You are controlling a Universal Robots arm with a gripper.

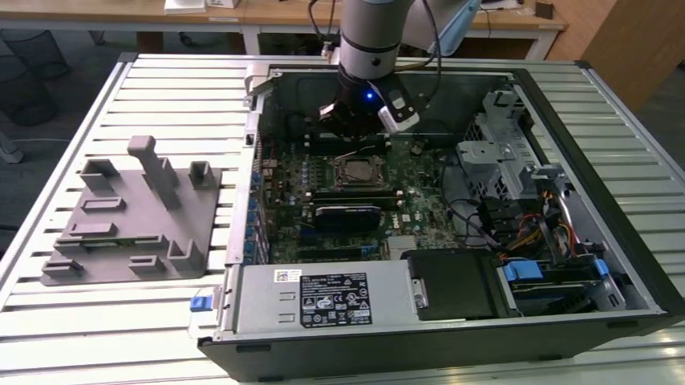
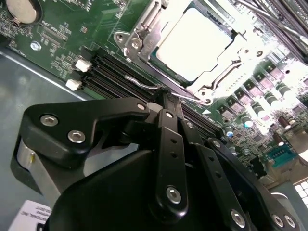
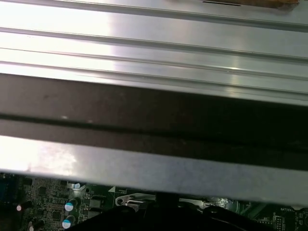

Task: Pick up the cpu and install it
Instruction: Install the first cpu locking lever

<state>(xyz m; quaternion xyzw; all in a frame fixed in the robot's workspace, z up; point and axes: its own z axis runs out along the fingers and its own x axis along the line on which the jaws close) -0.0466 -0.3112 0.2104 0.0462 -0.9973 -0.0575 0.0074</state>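
Note:
The cpu [image 2: 196,42], a pale silver square, lies flat in the socket on the green motherboard, with the metal load frame [image 2: 139,41] around its edges. In the exterior view the cpu [image 1: 357,170] sits mid-board inside the open computer case. My gripper [image 1: 358,128] hangs just behind the socket, over the memory slots. In the second wrist view my gripper [image 2: 164,98] has its black fingers together with nothing between them, the tips close to the socket's thin wire lever [image 2: 144,83].
A grey plastic tray [image 1: 134,220] with upright pegs stands on the ribbed table at the exterior view's left. The case wall [image 3: 154,168] runs close by the wrist. Drive cages and cables [image 1: 514,192] crowd the case's right side; the power supply [image 1: 321,297] fills the front.

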